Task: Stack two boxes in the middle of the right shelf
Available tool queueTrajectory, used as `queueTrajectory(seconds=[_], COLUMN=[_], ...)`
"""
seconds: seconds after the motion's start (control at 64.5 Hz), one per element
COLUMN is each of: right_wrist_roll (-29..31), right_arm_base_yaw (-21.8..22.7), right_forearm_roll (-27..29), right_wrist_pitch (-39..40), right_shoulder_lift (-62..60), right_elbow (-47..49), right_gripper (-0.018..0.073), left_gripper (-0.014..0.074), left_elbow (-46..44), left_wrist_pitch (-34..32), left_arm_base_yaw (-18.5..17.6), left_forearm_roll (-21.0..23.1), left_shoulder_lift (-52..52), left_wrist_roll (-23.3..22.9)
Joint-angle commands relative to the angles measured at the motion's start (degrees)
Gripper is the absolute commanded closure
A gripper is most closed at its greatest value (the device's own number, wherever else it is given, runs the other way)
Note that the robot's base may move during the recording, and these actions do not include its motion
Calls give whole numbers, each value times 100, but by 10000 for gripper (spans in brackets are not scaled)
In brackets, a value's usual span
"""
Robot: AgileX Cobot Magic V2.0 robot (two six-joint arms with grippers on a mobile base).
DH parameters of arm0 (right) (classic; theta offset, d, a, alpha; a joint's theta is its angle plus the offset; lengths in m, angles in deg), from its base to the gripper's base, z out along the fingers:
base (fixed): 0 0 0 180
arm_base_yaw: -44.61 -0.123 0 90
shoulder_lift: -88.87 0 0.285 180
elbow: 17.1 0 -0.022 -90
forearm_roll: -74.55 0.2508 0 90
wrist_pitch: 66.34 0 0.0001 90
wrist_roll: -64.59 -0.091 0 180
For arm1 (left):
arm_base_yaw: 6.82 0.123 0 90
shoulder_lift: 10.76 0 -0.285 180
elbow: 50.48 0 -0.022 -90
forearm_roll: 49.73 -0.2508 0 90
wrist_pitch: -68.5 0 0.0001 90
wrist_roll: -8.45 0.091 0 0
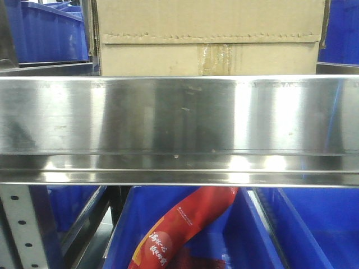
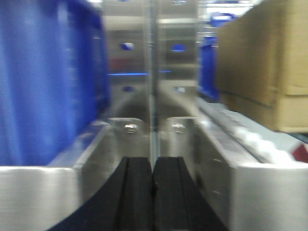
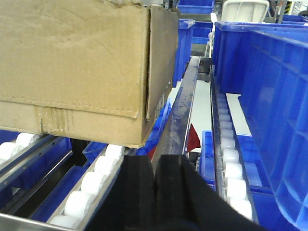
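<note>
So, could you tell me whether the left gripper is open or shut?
Shut: the left gripper's black fingers press together with no gap.

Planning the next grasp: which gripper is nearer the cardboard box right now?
Right, by the look of it. The right gripper, shut, sits just below the cardboard box's near corner. The left gripper, also shut, has the box off to its right, farther ahead.

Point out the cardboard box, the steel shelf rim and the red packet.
cardboard box (image 1: 157,59), front view, lower face.
shelf rim (image 1: 179,115), front view, reflective front.
red packet (image 1: 179,230), front view, printed middle.
</note>
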Motion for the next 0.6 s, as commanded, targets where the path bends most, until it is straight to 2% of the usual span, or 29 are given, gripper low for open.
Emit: queueTrajectory(seconds=[0.0, 0.589], right_wrist_roll=[32, 32], right_arm_base_yaw=[25, 25], right_forearm_roll=[-23, -23], right_wrist_pitch=[144, 144], right_shoulder_lift=[-29, -29], right_elbow=[-19, -19], right_gripper=[721, 721], left_gripper=[708, 708], left_elbow=[-5, -5], left_wrist_pitch=[-192, -204], left_arm_base_yaw=[235, 278], left_forearm_roll=[41, 41], left_shoulder_lift=[38, 38], left_wrist_roll=[16, 16])
